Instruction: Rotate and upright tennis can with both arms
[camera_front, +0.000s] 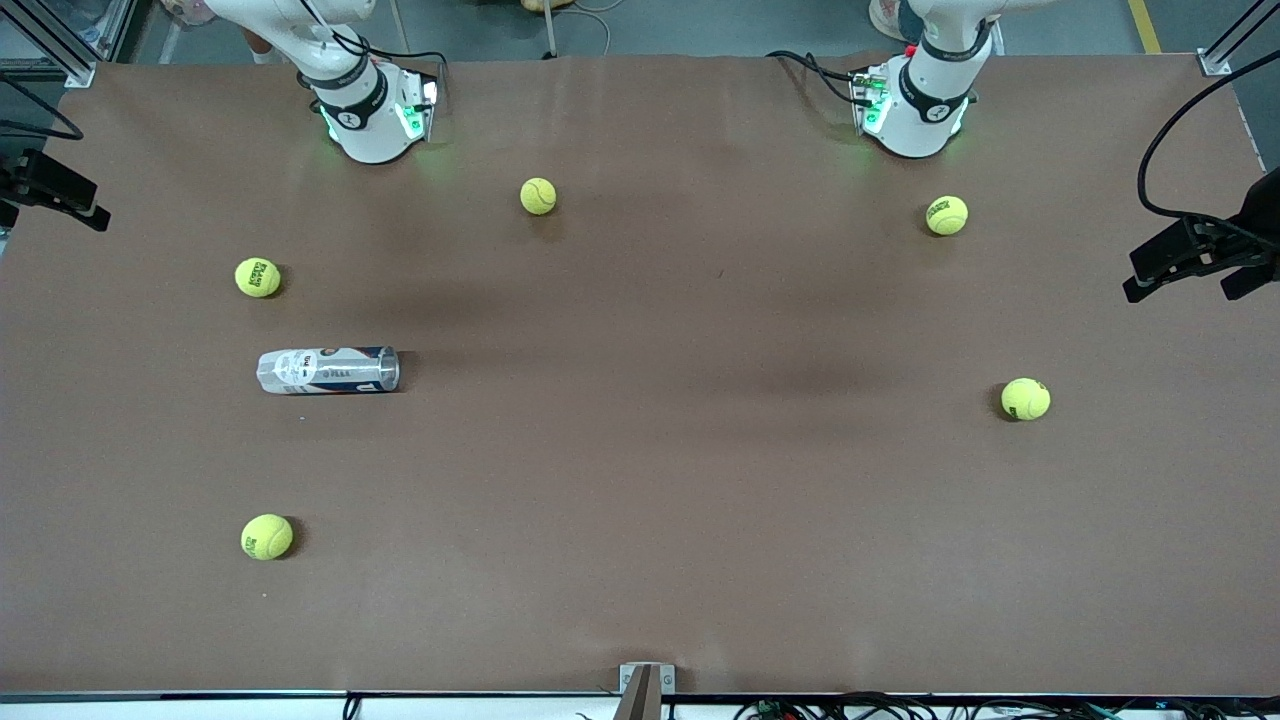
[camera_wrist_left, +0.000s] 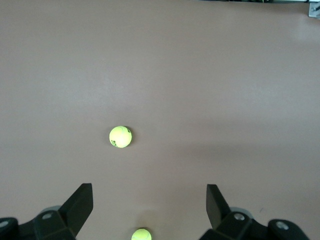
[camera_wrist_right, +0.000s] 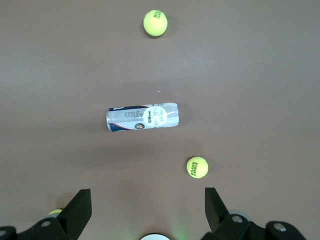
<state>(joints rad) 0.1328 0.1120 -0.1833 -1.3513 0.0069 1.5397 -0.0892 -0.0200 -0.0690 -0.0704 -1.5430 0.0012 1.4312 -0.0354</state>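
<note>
Lying on its side at centre-left of the front view, the tennis can (camera_front: 328, 370) could roll off across the surface (camera_front: 640, 480) if nudged unevenly. Left claw (camera_wrist_left: 150, 200) and right claw (camera_wrist_right: 147, 202) hang wide open, empty, high above.

tennis can (camera_front: 328, 370): clear glossy plastic; table (camera_front: 700, 480): matt brown
</note>
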